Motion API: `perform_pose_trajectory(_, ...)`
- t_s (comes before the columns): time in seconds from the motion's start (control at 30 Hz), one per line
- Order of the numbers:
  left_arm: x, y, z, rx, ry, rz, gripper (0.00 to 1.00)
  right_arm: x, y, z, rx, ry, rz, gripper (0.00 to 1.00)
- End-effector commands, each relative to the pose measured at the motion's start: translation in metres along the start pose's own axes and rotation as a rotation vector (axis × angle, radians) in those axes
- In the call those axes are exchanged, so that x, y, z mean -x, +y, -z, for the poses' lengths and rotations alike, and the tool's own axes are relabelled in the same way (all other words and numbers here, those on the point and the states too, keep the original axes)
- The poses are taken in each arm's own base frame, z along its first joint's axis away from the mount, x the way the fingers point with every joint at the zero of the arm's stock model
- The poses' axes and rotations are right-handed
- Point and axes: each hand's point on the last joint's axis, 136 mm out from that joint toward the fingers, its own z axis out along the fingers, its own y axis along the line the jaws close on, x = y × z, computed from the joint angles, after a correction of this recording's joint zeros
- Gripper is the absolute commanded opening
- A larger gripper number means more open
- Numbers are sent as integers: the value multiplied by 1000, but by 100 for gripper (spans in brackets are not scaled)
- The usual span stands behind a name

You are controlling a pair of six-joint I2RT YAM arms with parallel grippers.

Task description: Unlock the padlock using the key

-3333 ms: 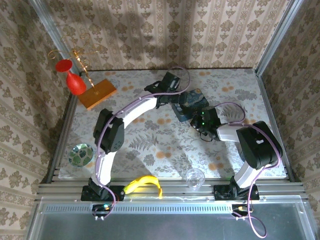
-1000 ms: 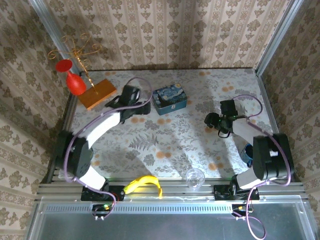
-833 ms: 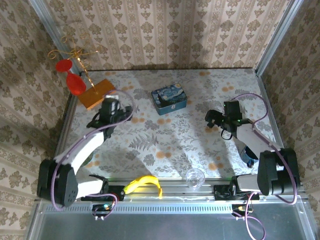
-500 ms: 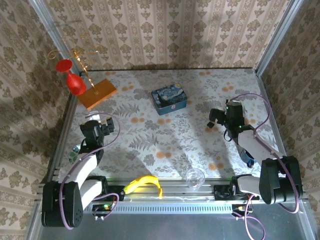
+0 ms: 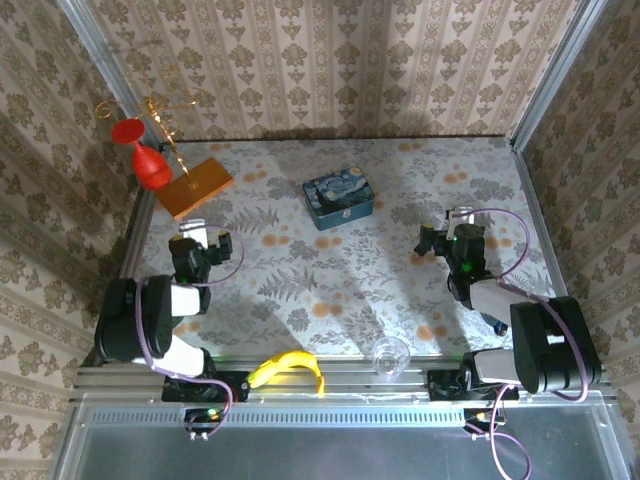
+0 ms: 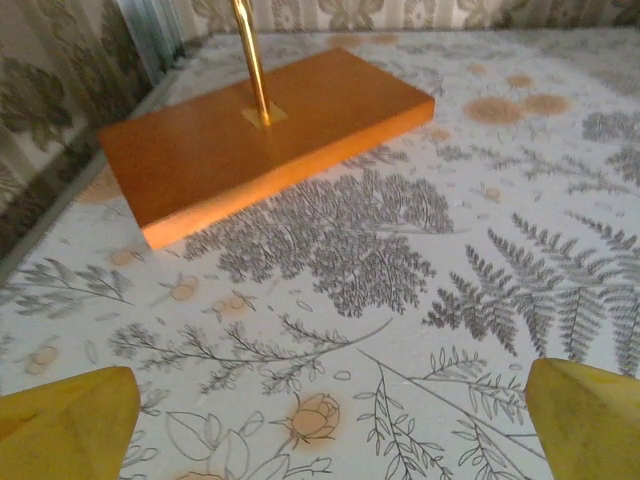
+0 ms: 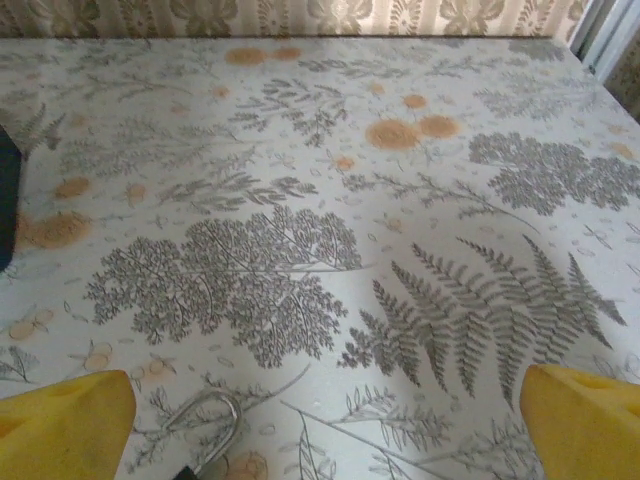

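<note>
Right claw hangs low over the right side of the fern-printed table, its yellow fingers spread wide and holding nothing. The padlock lies on the table between those fingers, nearer the left one. Its silvery shackle loop is in view, and its dark body is cut off at the near edge of the wrist picture. The left claw, on the table's left side, is likewise spread wide and empty, facing the orange wooden base and its brass rod. From above, the blue painted tin sits toward the far middle, well apart from both claws. A banana and a clear cup lie along the near edge.
</note>
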Motion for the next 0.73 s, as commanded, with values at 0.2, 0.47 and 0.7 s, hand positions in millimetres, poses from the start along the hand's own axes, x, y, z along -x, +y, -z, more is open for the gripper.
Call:
perform_pose_trajectory(0.2, 27, -22, -13, -145, -50, -59, 100, -2, -5, -26, 25, -54, -56, 100)
perform_pose_trajectory(0.47, 26, -25, -14, -138, -39, -75, 100, -3, -7, -25, 14, -51, -59, 100)
perform_pose_trajectory(0.7, 26, -19, -13, -114, -45, -58, 100, -3, -7, -25, 15, -51, -58, 100)
